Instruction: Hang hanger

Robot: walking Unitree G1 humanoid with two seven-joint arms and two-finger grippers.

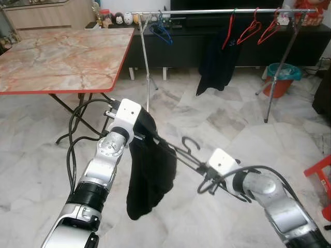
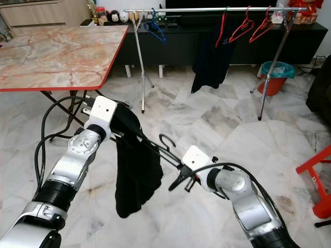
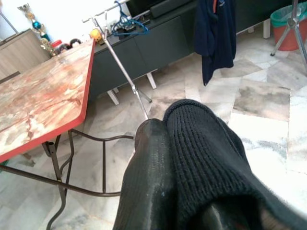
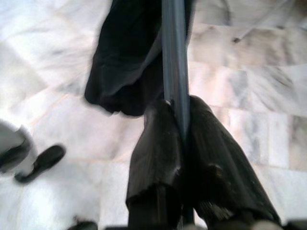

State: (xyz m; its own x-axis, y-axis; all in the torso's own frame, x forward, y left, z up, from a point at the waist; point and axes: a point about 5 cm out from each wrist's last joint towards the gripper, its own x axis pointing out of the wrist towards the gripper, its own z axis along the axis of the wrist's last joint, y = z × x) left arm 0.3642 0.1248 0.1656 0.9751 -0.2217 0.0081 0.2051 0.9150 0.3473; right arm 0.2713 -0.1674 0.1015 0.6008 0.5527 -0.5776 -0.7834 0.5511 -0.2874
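Left gripper holds the black garment, right gripper the hanger (image 1: 178,152). Right gripper (image 4: 182,139) pinches its bar. Left gripper (image 3: 158,143): garment covers only the right finger. Rack (image 1: 222,11) well beyond.

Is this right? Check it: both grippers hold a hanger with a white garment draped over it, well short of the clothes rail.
Wrong in two respects: the garment is black, not white, as the left eye view shows. And only the right gripper holds the hanger; the left gripper holds the garment. The rest holds: the hanger is well short of the clothes rail.
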